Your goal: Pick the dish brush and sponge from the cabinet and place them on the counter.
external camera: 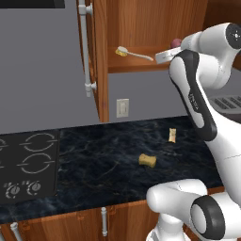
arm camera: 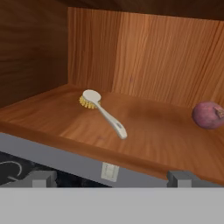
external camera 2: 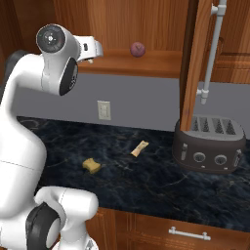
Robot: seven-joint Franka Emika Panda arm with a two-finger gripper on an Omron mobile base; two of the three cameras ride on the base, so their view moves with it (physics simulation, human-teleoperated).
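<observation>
The black veined table point(external camera: 94, 155) is running under a grey wall, with the stovetop point(external camera: 28, 164) sitting at its left end. Right of the stovetop, the sponge point(external camera: 147, 160) is lying on the table, and a small tan bar point(external camera: 172, 135) is lying just beyond it. Above, the open cabinet point(external camera: 141, 28) is holding the dish brush point(arm camera: 103, 111) on its shelf, head down, with a purple-red ball point(arm camera: 209, 115) lying well to its right. The claw point(arm camera: 111, 177) is hovering just before the shelf edge, jaws spread wide and holding nothing. A toaster point(external camera 2: 209, 144) is standing at the table's right end.
</observation>
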